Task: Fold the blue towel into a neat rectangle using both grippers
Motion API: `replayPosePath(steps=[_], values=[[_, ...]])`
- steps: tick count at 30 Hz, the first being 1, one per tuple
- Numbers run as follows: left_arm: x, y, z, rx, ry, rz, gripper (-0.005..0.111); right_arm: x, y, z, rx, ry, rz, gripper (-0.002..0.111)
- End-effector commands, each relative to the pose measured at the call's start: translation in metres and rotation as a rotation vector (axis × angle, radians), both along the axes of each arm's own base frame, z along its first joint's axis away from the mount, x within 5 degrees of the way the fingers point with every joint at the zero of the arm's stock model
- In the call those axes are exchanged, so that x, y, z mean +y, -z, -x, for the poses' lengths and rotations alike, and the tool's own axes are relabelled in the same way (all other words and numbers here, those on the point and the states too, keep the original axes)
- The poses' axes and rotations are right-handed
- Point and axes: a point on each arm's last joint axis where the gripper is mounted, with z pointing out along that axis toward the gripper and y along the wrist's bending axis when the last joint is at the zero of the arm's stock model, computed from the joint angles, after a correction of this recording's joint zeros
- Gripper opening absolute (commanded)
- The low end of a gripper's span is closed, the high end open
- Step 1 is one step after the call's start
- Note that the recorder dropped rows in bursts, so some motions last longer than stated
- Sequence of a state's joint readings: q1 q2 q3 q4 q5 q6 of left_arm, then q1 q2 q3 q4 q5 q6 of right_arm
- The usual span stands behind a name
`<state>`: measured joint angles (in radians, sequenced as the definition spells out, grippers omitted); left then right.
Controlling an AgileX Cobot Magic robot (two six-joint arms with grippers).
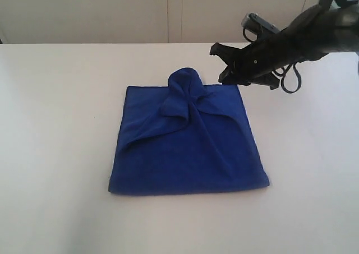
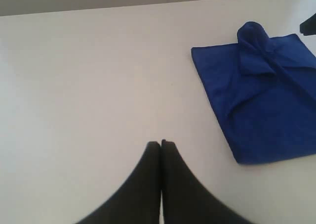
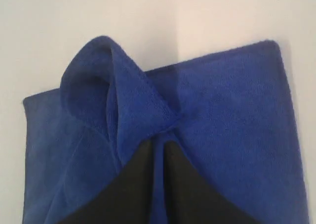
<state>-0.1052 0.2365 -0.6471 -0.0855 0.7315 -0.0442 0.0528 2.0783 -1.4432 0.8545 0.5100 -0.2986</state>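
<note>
Stretching beneath the blue towel [image 1: 190, 147], white table [image 1: 56, 153]; pale wall [image 1: 84, 13].

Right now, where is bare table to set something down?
Free: the wide table left of the blue towel, the strip in front of it, and the stretch to its right. Crowded: at its far right corner, where the right gripper hovers.

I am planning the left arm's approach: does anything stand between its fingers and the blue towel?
Nothing visible does. Only bare white table lies between the left fingers and the blue towel, which lies apart from them.
</note>
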Motion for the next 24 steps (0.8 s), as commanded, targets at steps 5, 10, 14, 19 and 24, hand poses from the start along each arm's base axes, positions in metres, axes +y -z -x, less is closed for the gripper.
replayPosePath(steps=[5, 10, 14, 19, 24], values=[[0.0, 0.002, 0.001, 0.003, 0.007, 0.001, 0.0, 0.001, 0.029, -0.025, 0.016, 0.053, -0.055, 0.028], [0.0, 0.002, 0.001, 0.003, 0.007, 0.001, 0.0, 0.002, 0.039, -0.027, 0.034, 0.061, -0.066, 0.028], [0.0, 0.002, 0.001, 0.003, 0.007, 0.001, 0.0, 0.004, 0.047, -0.027, 0.056, 0.065, -0.077, 0.028], [0.0, 0.002, 0.001, 0.003, 0.007, 0.001, 0.0, 0.016, 0.059, -0.027, 0.075, 0.06, -0.092, 0.028], [0.0, 0.002, 0.001, 0.003, 0.007, 0.001, 0.0, 0.02, 0.057, -0.029, 0.052, 0.068, -0.084, 0.028]])
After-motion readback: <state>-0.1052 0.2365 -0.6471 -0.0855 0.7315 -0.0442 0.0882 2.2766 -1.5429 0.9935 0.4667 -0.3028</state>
